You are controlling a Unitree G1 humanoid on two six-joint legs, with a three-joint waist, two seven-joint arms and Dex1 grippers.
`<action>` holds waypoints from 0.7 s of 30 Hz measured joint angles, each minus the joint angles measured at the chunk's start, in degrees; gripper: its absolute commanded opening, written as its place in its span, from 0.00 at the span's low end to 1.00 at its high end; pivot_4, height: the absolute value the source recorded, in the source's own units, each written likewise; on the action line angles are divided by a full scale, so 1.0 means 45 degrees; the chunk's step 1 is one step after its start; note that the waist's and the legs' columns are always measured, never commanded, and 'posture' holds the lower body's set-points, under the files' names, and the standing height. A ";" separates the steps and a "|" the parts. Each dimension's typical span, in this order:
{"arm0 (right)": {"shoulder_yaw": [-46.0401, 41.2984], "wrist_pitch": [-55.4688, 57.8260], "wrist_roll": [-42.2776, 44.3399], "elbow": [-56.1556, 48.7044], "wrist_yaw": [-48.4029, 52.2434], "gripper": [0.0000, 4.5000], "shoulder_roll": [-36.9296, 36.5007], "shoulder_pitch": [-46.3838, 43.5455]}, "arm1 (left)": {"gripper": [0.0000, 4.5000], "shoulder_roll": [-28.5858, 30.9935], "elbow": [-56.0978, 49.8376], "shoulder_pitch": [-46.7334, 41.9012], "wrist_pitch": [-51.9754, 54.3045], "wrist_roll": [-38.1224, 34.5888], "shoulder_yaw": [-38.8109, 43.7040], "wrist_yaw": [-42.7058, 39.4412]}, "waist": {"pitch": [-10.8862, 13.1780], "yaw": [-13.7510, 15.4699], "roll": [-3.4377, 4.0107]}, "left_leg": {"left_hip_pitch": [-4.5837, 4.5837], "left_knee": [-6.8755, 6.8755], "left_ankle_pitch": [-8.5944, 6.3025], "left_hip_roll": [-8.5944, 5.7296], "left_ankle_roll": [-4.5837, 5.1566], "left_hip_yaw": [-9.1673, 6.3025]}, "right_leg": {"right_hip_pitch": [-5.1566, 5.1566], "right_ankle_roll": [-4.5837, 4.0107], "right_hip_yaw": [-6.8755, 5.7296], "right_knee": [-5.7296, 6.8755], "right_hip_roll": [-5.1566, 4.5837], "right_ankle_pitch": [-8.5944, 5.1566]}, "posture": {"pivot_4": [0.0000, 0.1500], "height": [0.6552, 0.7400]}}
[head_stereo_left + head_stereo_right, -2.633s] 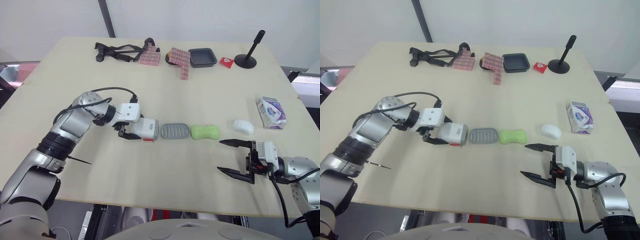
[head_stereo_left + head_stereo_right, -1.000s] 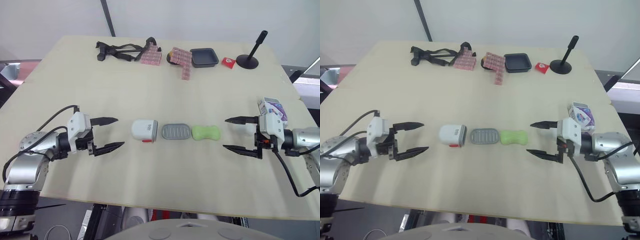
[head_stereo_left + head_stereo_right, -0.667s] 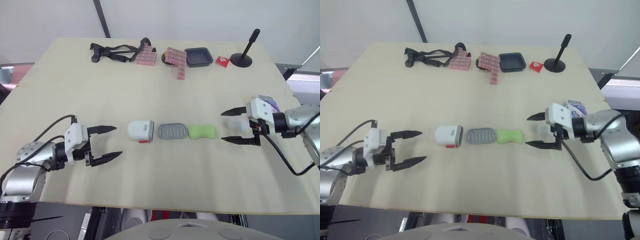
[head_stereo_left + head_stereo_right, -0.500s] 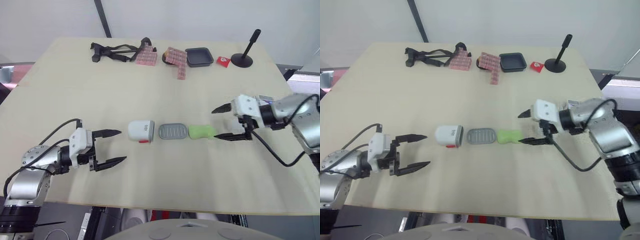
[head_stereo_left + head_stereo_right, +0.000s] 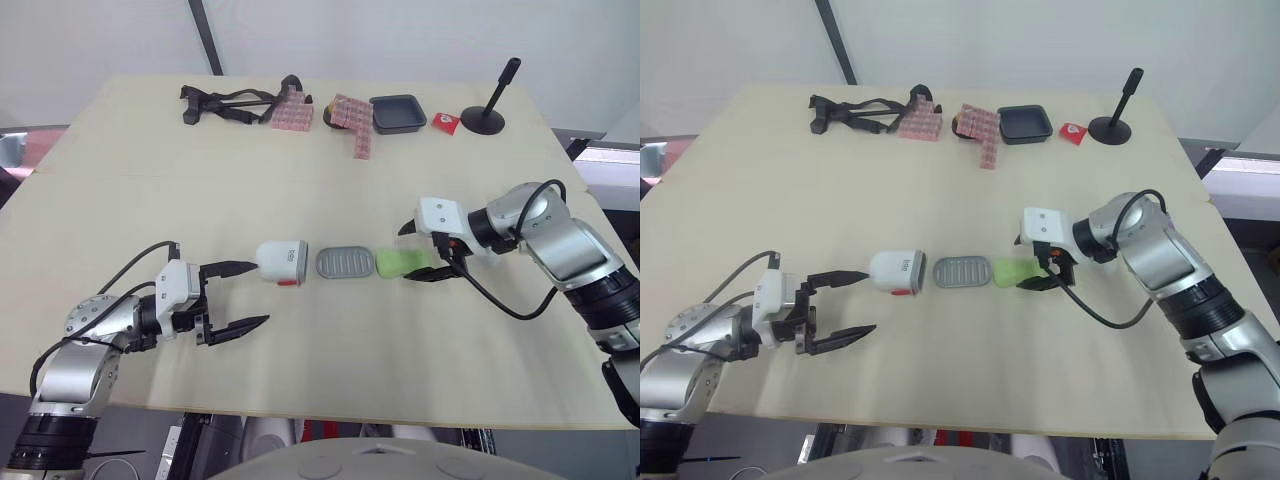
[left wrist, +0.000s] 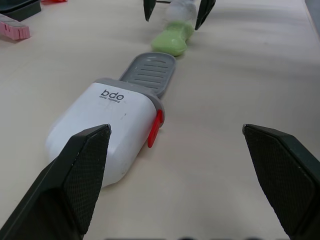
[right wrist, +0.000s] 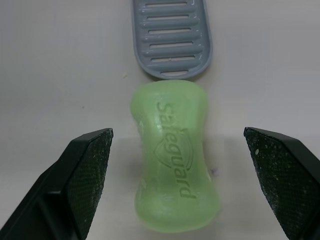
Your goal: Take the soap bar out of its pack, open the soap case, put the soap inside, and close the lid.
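A green soap bar [image 5: 396, 263] lies bare on the table in line with the grey ribbed tray [image 5: 345, 262] and the white case shell [image 5: 282, 261] with its red tab. My right gripper [image 5: 406, 254] is open, one finger on each side of the soap's right end; the right wrist view has the soap [image 7: 175, 180] lying between the fingers and the tray [image 7: 172, 37] just beyond it. My left gripper [image 5: 258, 293] is open just left of the white shell [image 6: 107, 125], holding nothing.
At the table's far edge lie black straps [image 5: 235, 102], pink blocks [image 5: 358, 120], a dark tray [image 5: 398, 112], a small red item [image 5: 445, 122] and a black stand [image 5: 487, 105]. Bare tabletop lies in front of the soap row.
My right gripper has moved left and now straddles the soap's right end. My left gripper has moved right, close to the white shell. Soap, tray and shell lie as before.
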 measured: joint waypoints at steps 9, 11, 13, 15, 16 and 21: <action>0.0423 0.0315 -0.0513 0.0124 -0.0115 1.00 0.0490 0.0000 | 1.00 -0.0032 -0.0292 0.0252 0.0079 0.0003 -0.0160 0.0405 | 0.0000 -0.0066 0.0000 | 0.0008 0.0002 0.0010 0.0001 -0.0008 0.0001 | 0.0000 -0.0002 0.0003 0.0023 0.0000 -0.0001 | 1.00 1.00; 0.0569 0.0300 -0.0694 0.0353 -0.0121 1.00 0.0528 0.0001 | 1.00 -0.0031 -0.0311 0.0262 0.0110 0.0002 -0.0163 0.0441 | 0.0000 -0.0065 0.0001 | 0.0008 0.0006 0.0012 0.0000 -0.0007 0.0002 | -0.0001 -0.0002 0.0004 0.0025 -0.0001 -0.0001 | 1.00 1.00; 0.0633 0.0260 -0.0833 0.0540 -0.0144 1.00 0.0607 0.0001 | 1.00 -0.0030 -0.0333 0.0267 0.0127 0.0003 -0.0164 0.0486 | 0.0000 -0.0069 0.0001 | 0.0005 0.0007 0.0013 0.0000 -0.0007 0.0001 | -0.0001 -0.0002 0.0005 0.0028 0.0000 -0.0001 | 1.00 1.00; 0.0657 0.0165 -0.0918 0.0723 -0.0155 1.00 0.0676 0.0001 | 1.00 -0.0030 -0.0388 0.0285 0.0154 0.0003 -0.0167 0.0539 | 0.0000 -0.0079 0.0001 | 0.0005 0.0007 0.0014 0.0000 -0.0008 0.0001 | -0.0001 -0.0003 0.0005 0.0031 -0.0001 -0.0002 | 1.00 1.00; 0.0678 0.0092 -0.0985 0.0820 -0.0155 1.00 0.0714 0.0000 | 1.00 -0.0030 -0.0433 0.0308 0.0180 0.0003 -0.0170 0.0580 | 0.0000 -0.0083 0.0001 | 0.0004 0.0007 0.0014 0.0000 -0.0008 0.0001 | -0.0001 -0.0003 0.0005 0.0031 0.0000 -0.0002 | 1.00 1.00; 0.0704 -0.0048 -0.1172 0.1214 -0.0187 0.81 0.1044 -0.0044 | 1.00 -0.0027 -0.0648 0.0356 0.0261 0.0004 -0.0195 0.0727 | -0.0001 -0.0087 0.0001 | 0.0002 0.0007 0.0016 0.0000 -0.0009 0.0002 | -0.0001 -0.0004 0.0006 0.0037 -0.0001 -0.0002 | 1.00 1.00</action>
